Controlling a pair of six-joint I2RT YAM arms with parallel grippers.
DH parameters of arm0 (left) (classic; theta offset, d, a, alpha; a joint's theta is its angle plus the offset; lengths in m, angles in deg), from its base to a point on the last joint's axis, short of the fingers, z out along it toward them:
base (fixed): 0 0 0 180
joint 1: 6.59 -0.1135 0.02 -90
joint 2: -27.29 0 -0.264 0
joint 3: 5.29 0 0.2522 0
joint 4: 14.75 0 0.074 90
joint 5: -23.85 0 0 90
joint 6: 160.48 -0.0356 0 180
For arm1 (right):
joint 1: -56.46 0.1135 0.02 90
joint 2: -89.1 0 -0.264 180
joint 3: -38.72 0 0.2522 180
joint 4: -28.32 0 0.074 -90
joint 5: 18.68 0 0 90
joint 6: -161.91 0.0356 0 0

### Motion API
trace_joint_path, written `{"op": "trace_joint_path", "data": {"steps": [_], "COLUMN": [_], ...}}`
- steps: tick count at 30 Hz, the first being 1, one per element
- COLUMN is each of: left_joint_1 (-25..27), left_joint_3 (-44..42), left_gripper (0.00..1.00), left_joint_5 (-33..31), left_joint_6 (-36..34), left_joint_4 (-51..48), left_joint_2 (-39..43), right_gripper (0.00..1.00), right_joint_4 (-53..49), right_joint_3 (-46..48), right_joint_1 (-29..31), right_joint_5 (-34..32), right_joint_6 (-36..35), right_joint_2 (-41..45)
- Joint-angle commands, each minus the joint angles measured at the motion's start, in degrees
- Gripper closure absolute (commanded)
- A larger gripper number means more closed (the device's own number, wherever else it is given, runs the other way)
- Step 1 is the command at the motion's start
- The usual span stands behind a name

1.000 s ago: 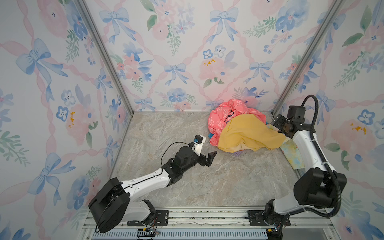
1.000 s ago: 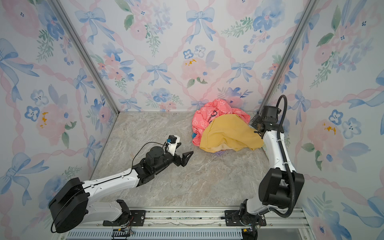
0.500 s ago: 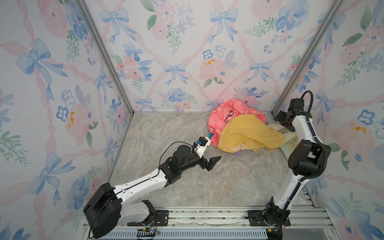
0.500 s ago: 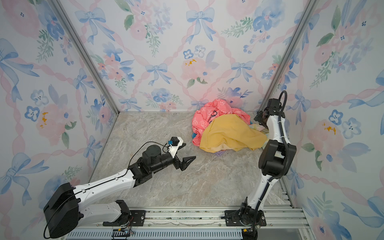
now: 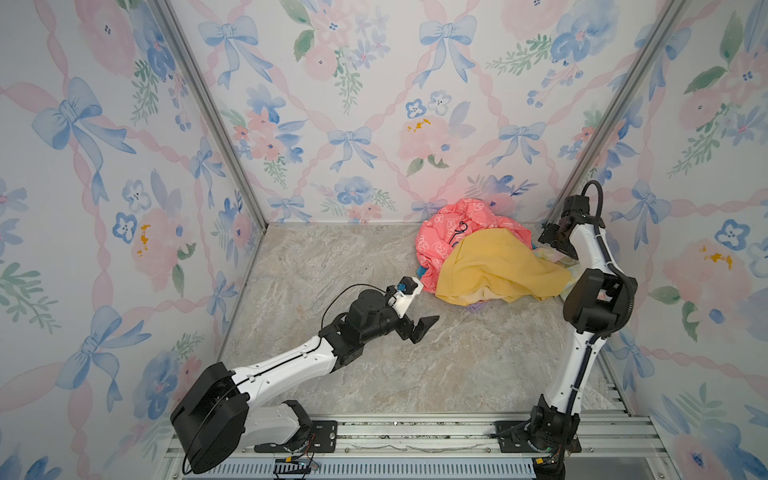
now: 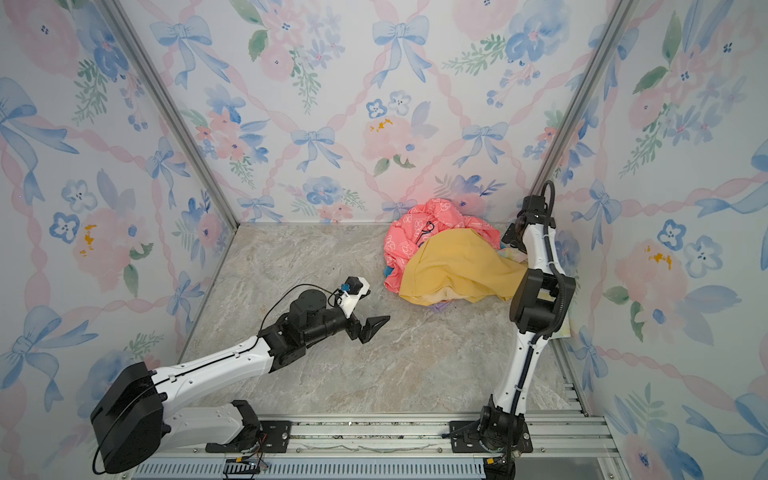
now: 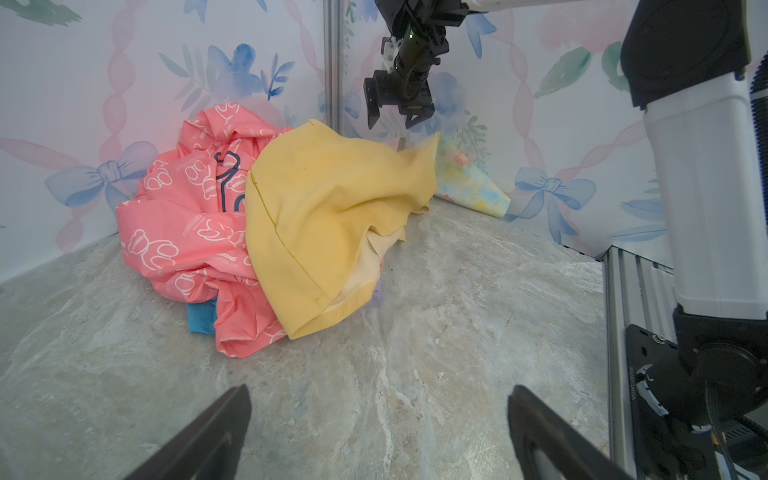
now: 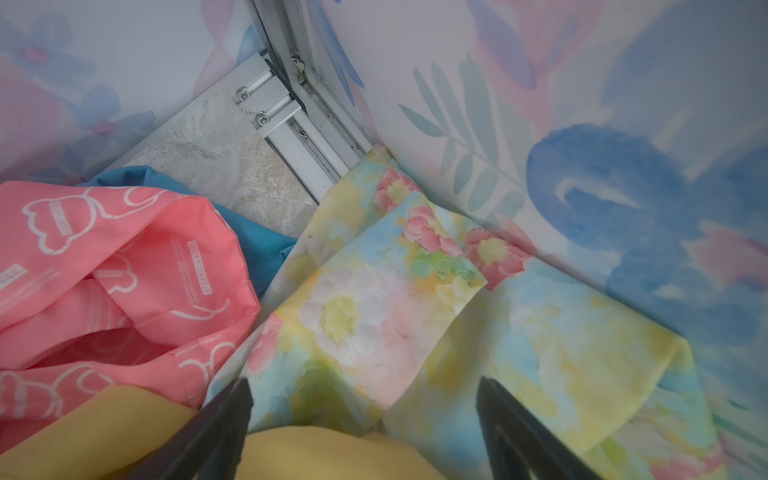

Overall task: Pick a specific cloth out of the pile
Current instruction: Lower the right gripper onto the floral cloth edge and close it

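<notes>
Right hand has swung over the one cloth, open, empty; left hand open and empty too, over bare floor.

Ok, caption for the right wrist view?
Open right gripper poised over the pastel floral cloth, beside the pink cloth.

My left arm and right arm are white plastic shells between black cylindrical joints, with black ribbed cables; my fingers are black tapered wedges.
</notes>
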State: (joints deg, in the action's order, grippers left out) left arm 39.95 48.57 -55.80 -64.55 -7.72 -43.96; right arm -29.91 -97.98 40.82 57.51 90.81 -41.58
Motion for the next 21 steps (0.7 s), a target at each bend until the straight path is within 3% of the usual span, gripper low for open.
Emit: {"op": "trace_joint_path", "data": {"steps": [1,17,21], "left_joint_1": [-0.8,-2.2,-2.6], "left_joint_3": [1.9,2.1,2.3], "left_gripper": [0.02,0.02,0.02], "left_joint_5": [0.9,2.0,2.1], "left_joint_6": [-0.9,0.2,0.4], "left_joint_4": [-0.6,0.0,0.0], "left_joint_2": [-1.1,-3.4,-4.2], "right_gripper": [0.12,0.15,0.22], "right_joint_4": [-1.0,8.9,8.4], "right_joint_3": [-2.7,-3.6,-4.8], "right_joint_1": [0.0,-0.7,-0.8], "right_joint_5": [-0.9,1.0,2.8], "right_joint_6": [-1.3,-1.3,-0.3], "right_joint_2": [-3.0,-9.6,-11.1]}}
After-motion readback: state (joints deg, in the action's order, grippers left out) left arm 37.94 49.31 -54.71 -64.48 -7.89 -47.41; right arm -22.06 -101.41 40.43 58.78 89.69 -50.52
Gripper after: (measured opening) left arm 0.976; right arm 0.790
